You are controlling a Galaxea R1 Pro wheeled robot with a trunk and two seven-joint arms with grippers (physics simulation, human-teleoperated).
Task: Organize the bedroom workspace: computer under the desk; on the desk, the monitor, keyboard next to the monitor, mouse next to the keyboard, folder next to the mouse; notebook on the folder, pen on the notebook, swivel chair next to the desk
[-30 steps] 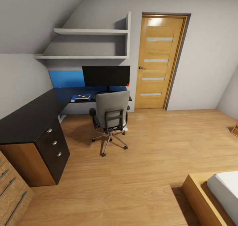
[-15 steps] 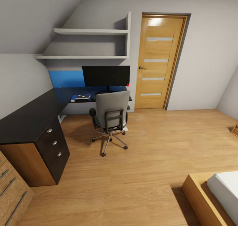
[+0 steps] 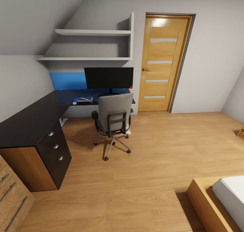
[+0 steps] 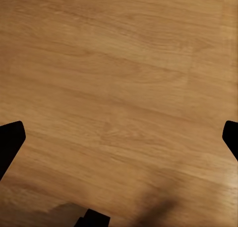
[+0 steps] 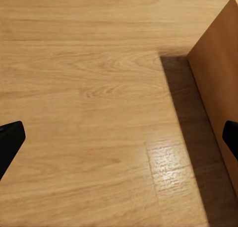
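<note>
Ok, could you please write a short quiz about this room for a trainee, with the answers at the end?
1. True or false: the monitor stands on the desk.
2. Which part of the swivel chair faces the head camera? A) the seat's front B) the backrest's rear C) the underside
3. What surface lies beyond the left fingers in the left wrist view?

Key: 1 true; 2 B; 3 the wooden floor.

Counted in head view: one desk (image 3: 27, 123) with three drawers (image 3: 56, 146), one monitor (image 3: 108, 78), one swivel chair (image 3: 113, 118), one folder (image 3: 83, 99), two wall shelves (image 3: 91, 32), one door (image 3: 164, 64), one bed (image 3: 220, 201).
</note>
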